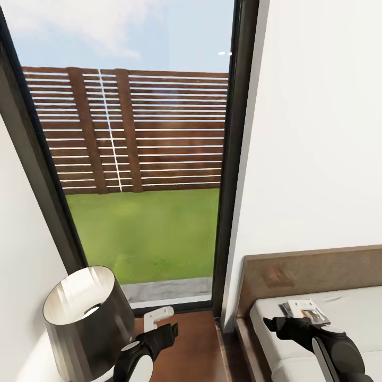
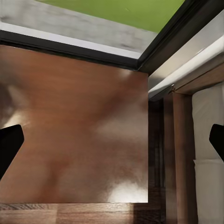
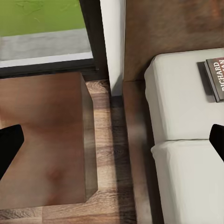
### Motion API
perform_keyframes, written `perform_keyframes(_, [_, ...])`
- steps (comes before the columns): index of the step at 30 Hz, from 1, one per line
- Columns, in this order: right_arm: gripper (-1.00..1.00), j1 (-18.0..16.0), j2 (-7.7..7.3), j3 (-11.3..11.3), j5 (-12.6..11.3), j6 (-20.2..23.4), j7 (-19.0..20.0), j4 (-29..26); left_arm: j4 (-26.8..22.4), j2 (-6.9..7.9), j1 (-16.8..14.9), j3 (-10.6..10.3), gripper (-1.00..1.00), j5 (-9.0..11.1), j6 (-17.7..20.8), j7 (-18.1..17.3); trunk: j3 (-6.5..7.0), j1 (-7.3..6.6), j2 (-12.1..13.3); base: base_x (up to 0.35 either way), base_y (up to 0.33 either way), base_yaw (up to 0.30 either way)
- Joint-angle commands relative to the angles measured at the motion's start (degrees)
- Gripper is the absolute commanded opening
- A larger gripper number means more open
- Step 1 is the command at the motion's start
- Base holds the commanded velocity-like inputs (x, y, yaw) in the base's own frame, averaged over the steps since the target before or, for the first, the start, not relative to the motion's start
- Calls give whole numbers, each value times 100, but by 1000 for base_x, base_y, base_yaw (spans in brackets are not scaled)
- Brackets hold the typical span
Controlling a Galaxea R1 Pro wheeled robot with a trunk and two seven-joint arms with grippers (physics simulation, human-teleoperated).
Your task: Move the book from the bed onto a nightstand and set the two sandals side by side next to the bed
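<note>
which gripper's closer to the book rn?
The right gripper, hovering over the bed just short of the book. The left gripper is over the nightstand.

Bright daylight floods through the window (image 1: 138, 159), leaving soft glare patches on the glossy nightstand (image 2: 74, 135).

A home bedroom is showing: a bed (image 1: 339, 302) with wooden headboard (image 1: 313, 273) is standing beside a nightstand (image 1: 193, 345) carrying a lamp (image 1: 85, 318), with a tall glass opening (image 1: 143, 159) facing a lawn.

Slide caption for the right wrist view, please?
Open right gripper above the bed, book near the headboard, nightstand beside.
</note>
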Motion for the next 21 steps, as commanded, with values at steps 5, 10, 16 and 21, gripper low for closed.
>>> perform_keyframes(5, [100, -5, 0, -4, 42, 24, 43, -6, -7, 1, -5, -7, 100, 60, 6, 59, -9, 1, -7, 0, 0, 0])
perform_keyframes(10, [100, -5, 0, -4, 42, 24, 43, -6, -7, 1, -5, -7, 100, 60, 6, 59, -9, 1, -7, 0, 0, 0])
perform_keyframes(16, [100, -105, -29, 27, 33, 68, -151, 47, -188, 52, 188, -24, 100, -138, -186, 9, -9, 1, -7, 0, 0, 0])
perform_keyframes(21, [100, -119, -30, 29, 32, 80, -226, 63, -234, 60, 349, -70, 100, -268, -346, -5, -9, 1, -7, 0, 0, 0])
